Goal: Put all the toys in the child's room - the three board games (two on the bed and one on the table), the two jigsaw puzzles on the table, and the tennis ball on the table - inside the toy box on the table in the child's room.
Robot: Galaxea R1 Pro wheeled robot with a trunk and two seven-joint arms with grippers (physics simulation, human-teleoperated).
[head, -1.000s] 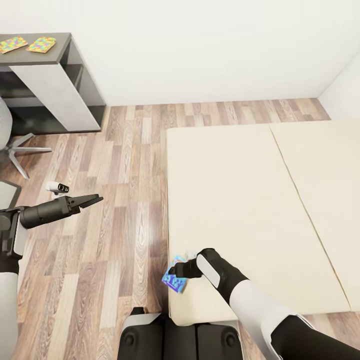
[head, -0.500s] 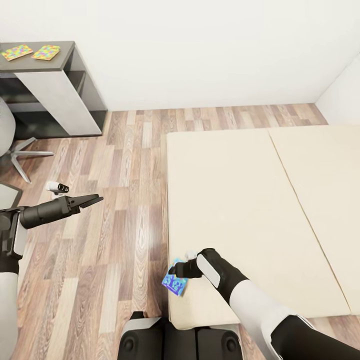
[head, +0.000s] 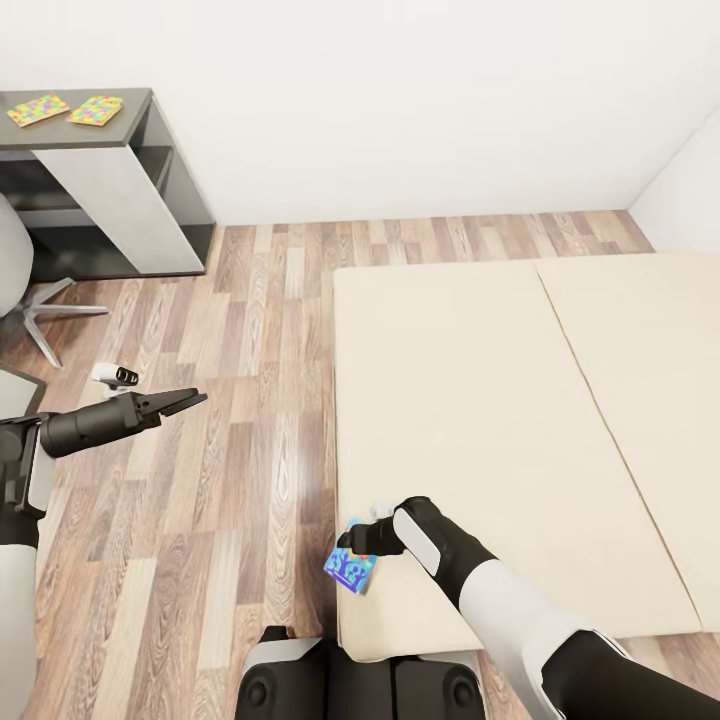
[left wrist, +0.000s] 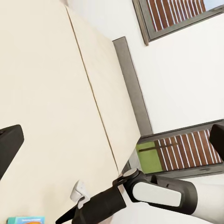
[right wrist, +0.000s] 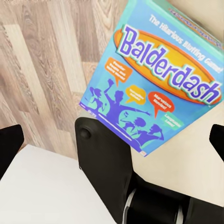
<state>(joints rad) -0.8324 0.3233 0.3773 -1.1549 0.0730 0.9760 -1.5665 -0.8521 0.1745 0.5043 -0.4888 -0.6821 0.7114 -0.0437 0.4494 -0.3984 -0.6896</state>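
A grey office chair (head: 20, 275) stands on the wood plank floor (head: 250, 420) between the dark tabletop (head: 75, 112) and the bed (head: 500, 420); the left gripper (head: 190, 400) hangs over the open floor with its fingers spread wide and holding nothing. The blue board game (right wrist: 154, 84) lies on the near corner of the beige mattress, overhanging the edge above the floor; the right gripper (head: 345, 542) sits over it, its fingers spread wide to either side in the right wrist view, gripping nothing. Against the earlier frames both arms and the game look unmoved; the whole view has shifted a little. Two jigsaw puzzles (head: 65, 109) lie side by side on the tabletop by the white wall (head: 400, 100); dark-framed windows (left wrist: 177, 16) show beyond the grey headboard (left wrist: 133, 88).
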